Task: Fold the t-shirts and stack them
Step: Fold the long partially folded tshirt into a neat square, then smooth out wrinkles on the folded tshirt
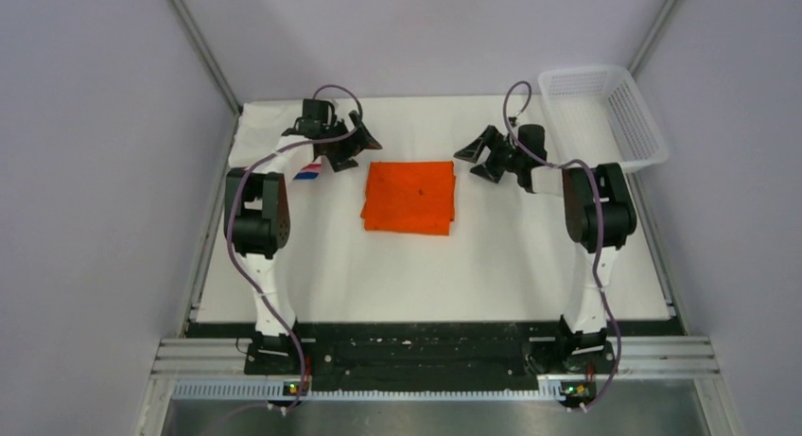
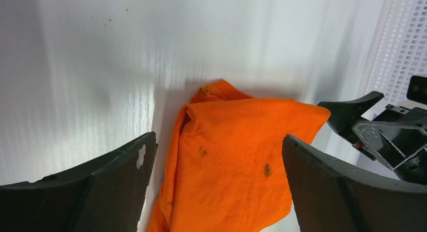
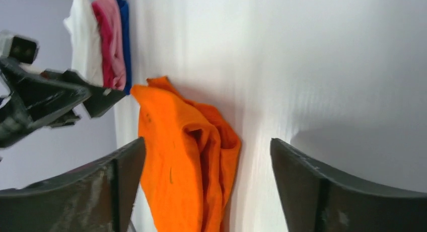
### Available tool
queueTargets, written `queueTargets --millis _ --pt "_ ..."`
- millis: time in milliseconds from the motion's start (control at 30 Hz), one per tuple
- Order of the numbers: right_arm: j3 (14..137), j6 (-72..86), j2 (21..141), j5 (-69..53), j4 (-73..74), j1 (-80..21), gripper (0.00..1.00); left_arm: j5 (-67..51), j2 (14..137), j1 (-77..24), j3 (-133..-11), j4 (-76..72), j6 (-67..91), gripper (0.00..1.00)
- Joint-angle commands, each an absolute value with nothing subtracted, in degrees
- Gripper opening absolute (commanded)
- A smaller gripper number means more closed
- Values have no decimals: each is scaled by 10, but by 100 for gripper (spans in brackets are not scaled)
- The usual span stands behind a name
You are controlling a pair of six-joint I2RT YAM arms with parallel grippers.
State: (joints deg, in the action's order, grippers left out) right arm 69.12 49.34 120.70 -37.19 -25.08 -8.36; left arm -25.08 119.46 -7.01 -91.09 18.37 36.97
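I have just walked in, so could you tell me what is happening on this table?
A two-armed robot is folding t-shirts. The bright orange cloth t-shirt lies folded in a rough rectangle mid-table. The left gripper and right gripper flank it, open and empty. The stack of folded white, pink-red and blue shirts sits by the left arm; the orange one is not yet on it.

Orange t-shirt (image 3: 173,146) folded; stacked t-shirts (image 3: 108,41) beyond
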Motion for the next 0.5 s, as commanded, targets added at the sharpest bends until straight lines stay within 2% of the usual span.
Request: queueTargets --millis 0,133,267,467 --pt "690 401 1103 -268 -136 -80 98 -213 1104 -77 -910 190 355 99" --pt "605 383 993 -249 -123 -115 99 -197 1024 -109 -826 187 348 99" --pt "509 431 917 -315 -234 -188 99 -224 975 -137 -715 136 372 99" --pt "448 518 978 -392 -395 -258 99 -245 1012 -160 -655 91 409 99"
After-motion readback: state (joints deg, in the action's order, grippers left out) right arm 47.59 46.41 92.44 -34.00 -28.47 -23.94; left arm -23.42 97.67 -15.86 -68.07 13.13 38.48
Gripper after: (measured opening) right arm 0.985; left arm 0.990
